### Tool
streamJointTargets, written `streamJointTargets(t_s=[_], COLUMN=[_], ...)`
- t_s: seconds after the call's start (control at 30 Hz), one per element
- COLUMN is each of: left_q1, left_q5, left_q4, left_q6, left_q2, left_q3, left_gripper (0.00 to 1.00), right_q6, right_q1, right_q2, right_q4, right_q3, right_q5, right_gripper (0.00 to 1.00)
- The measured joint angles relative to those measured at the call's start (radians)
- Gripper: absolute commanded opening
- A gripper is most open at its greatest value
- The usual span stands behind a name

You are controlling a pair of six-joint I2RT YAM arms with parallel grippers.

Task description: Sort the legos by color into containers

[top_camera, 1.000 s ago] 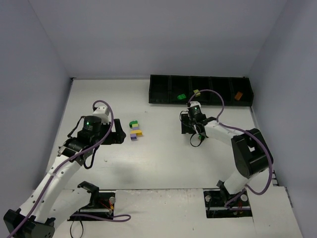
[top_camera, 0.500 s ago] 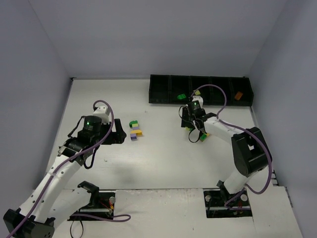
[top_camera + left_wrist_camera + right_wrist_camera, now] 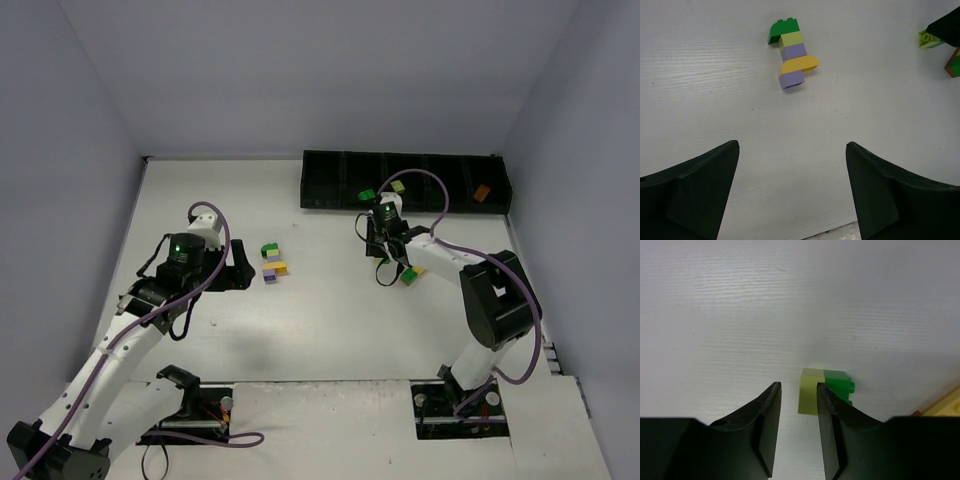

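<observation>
A stack of legos [image 3: 271, 262] in dark green, lime, lavender and yellow [image 3: 791, 52] lies mid-table, ahead of my open, empty left gripper [image 3: 238, 275] [image 3: 792, 145]. My right gripper [image 3: 377, 250] [image 3: 797, 385] points down at the table with its jaws drawn close and nothing between them. Just past its right fingertip lies a lime brick [image 3: 809, 390] joined to a green one [image 3: 838, 384], untouched by the left finger. The containers [image 3: 320, 185] stand at the back and hold a green brick [image 3: 367, 195], a lime one [image 3: 397, 186] and an orange one [image 3: 481, 191].
A yellow-and-green brick cluster [image 3: 411, 275] lies on the table just right of the right gripper, its yellow edge showing at the corner of the right wrist view [image 3: 946, 405]. The right arm's purple cable [image 3: 430, 190] loops over the tray's front.
The right gripper has shifted slightly toward the tray, away from the yellow-and-green cluster, and its jaws have narrowed. The left arm and the stack have not moved.
</observation>
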Motion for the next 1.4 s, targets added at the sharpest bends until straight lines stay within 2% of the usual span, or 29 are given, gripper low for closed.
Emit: streamJointTargets(t_s=[0.13,0.33,0.53,0.73,1.03,1.4], left_q1=[0.000,0.000,0.000,0.000,-0.001,-0.001], left_q5=[0.002,0.015,0.019,0.019,0.019,0.018], left_q4=[0.000,0.004,0.015,0.022,0.023,0.023], left_q6=[0.000,0.000,0.000,0.000,0.000,0.000], left_q2=[0.000,0.003,0.013,0.017,0.017,0.017], left_q3=[0.000,0.000,0.000,0.000,0.000,0.000], left_gripper=[0.81,0.81,0.81,0.81,0.81,0.81], right_q6=[-0.019,-0.018,-0.019,0.008,0.073,0.068], right_q1=[0.046,0.118,0.122,0.119,0.032,0.002], right_q2=[-0.003,-0.012,-0.094,-0.177,-0.130,0.012], right_q4=[0.011,-0.014,-0.040,-0.061,-0.121,-0.119], right_q3=[-0.007,-0.053,-0.057,-0.038,-0.025,0.024], right_q5=[-0.018,-0.057,-0.030,0.092,0.130,0.030], right_gripper=[0.28,0.30,0.45,0.58,0.58,0.52])
